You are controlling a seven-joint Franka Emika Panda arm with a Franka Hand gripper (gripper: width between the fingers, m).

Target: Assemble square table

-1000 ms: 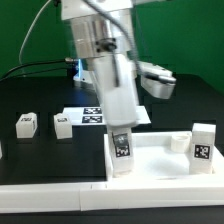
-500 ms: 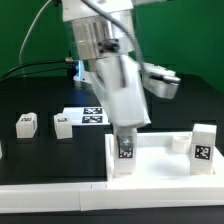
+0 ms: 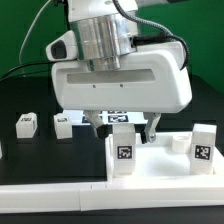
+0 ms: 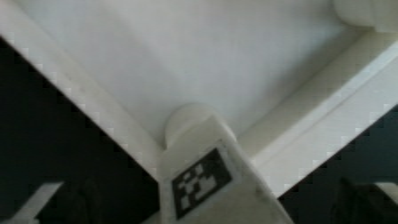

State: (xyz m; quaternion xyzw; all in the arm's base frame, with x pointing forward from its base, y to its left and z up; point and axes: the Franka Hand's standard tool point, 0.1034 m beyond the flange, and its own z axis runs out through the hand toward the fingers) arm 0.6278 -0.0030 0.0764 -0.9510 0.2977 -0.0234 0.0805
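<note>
Exterior view: the Panda arm's gripper (image 3: 121, 125) hangs low over a corner of the white square plate (image 3: 160, 167) with its jaws spread wide and nothing in them. One dark finger (image 3: 151, 129) shows to the exterior view's right of the corner leg (image 3: 123, 156), beside its upper part and clear of it. That short white leg stands upright at the plate's corner on the exterior view's left, its black-and-white tag facing the camera. A second leg (image 3: 203, 143) stands upright at the plate's corner on the exterior view's right, tag also facing forward. The plate lies flat on the black table (image 3: 30, 155), just beside the long white border rail (image 3: 50, 196) that runs across the foreground. Two more legs lie apart from the plate toward the exterior view's left. The outer loose leg (image 3: 26, 124) sits farther out, and the inner loose leg (image 3: 63, 125) sits near the marker board (image 3: 100, 118), which is partly hidden behind the gripper's broad white body. A green backdrop (image 3: 205, 40) closes the scene. The wrist view looks down the corner leg (image 4: 214, 178) from above, its tag in sight. The plate's bare white surface (image 4: 196, 50) spreads beyond the leg, and raised rims run away from the corner in two directions. The gripper's own tips are too dark and blurred there to make out.
</note>
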